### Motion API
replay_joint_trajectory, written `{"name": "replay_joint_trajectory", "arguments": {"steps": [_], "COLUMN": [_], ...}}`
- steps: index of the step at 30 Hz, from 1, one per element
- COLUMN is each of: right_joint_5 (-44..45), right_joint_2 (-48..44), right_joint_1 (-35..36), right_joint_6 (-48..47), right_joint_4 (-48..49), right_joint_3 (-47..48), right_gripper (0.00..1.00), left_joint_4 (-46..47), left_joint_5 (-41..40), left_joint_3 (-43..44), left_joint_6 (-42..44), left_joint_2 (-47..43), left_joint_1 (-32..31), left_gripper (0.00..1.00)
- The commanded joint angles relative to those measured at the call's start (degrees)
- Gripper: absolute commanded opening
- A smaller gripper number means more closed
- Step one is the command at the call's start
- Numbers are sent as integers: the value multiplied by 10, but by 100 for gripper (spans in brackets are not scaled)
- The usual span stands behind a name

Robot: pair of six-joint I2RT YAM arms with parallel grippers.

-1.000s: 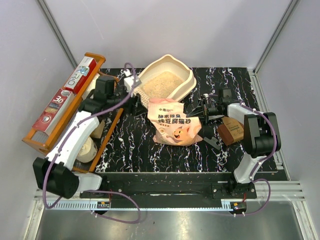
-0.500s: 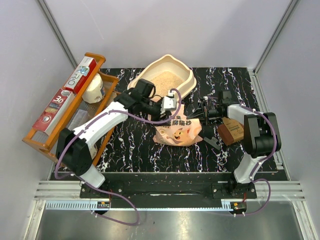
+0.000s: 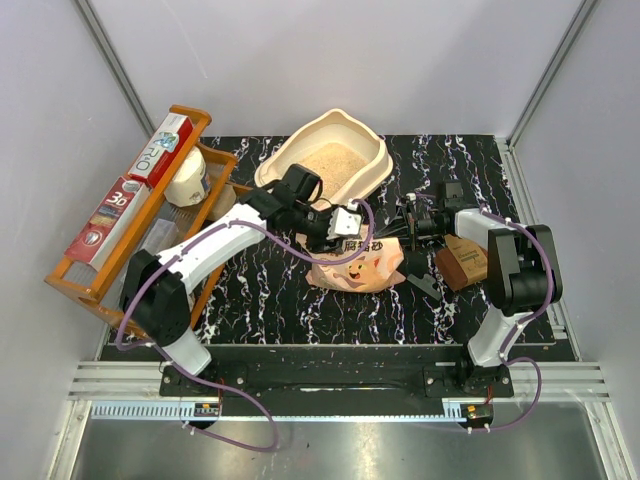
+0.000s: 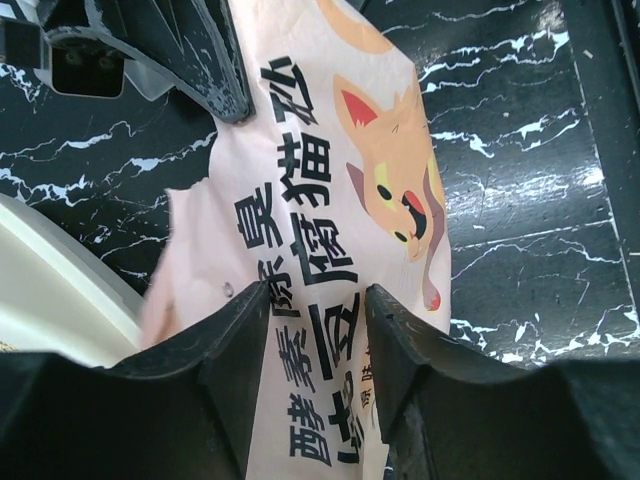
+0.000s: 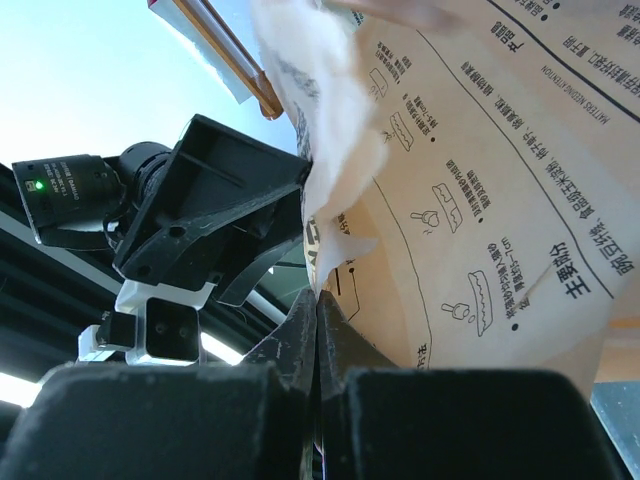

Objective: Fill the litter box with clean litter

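The cream litter box (image 3: 372,172) stands at the back of the table with pale clean litter (image 3: 325,162) in it; its rim (image 4: 60,300) shows in the left wrist view. In front of it lies the pink cat-printed bag (image 3: 358,265). My left gripper (image 3: 350,236) hovers over the bag's top end, jaws apart, and the bag's printed face (image 4: 330,200) shows between its fingers (image 4: 240,340). My right gripper (image 3: 405,226) is shut on the bag's right edge (image 5: 480,200), with its tips (image 5: 317,302) pinching the paper.
An orange wooden rack (image 3: 95,275) along the left holds flat boxes (image 3: 160,148) and a white bottle (image 3: 187,180). A brown box (image 3: 462,260) sits by the right arm. Grey walls close in the back and sides.
My left arm has swung from the rack across to the bag and now covers its top. The right gripper has kept its hold on the bag's edge.
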Motion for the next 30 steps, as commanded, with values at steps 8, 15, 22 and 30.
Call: {"name": "replay_joint_trajectory", "arguments": {"steps": [8,15,22,30], "right_joint_5": [-59,-39,197,262], "right_joint_2": [-18,-26,-65,-274], "right_joint_1": [0,-25,-57,-34], "right_joint_6": [13,-30,-485,-900], "right_joint_4": [-9,-15,-310,-248], "right_joint_3": [-1,12,267,149], "right_gripper": [0,10,50,61], "left_joint_4": [-28,-27,8,69], "left_joint_5": [-10,-5,20,29], "left_joint_3": [30,40,21,-7], "left_joint_6": [48,-13,-99,-202], "left_joint_2": [27,25,11,3], "left_joint_1": [-3,0,3,4], "left_gripper": [31,10,6,5]}}
